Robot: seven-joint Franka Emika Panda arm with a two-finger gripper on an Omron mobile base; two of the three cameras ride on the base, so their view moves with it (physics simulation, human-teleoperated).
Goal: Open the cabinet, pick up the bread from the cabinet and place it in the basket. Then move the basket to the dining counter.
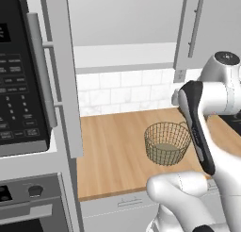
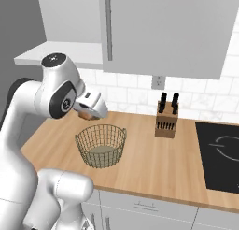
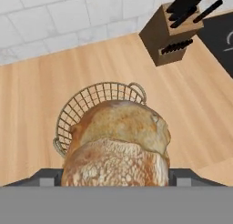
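Hand view: bread (image 3: pixel 119 145), tan-brown crusted loaf, gripped between the jaws, which are closed on its flanks, dark tips just visible at either side. Held above the basket (image 3: pixel 86 107), whose wire-mesh rim shows behind and below the loaf; the loaf is not yet inside, apparently lined up for a drop.

Right base view: gripper (image 2: pixel 87 113) just above the far-left rim of the basket (image 2: pixel 101 145), a sliver of the bread (image 2: pixel 86 115) showing under the hand. Basket stands upright on the wood worktop (image 2: pixel 140 163), toward its left end, between front edge and tiled backsplash; nothing in it.

Knife block (image 2: pixel 167 119), well apart to the basket's right, near the backsplash. Dark cooktop (image 2: pixel 219 154) at the right end.

Left base view: cabinet (image 1: pixel 206 28) door with silver bar handle hangs above the right of the worktop; oven tower (image 1: pixel 23 85) at the left.

Judgement: placing step nearly due; the basket's move to the dining counter remains.
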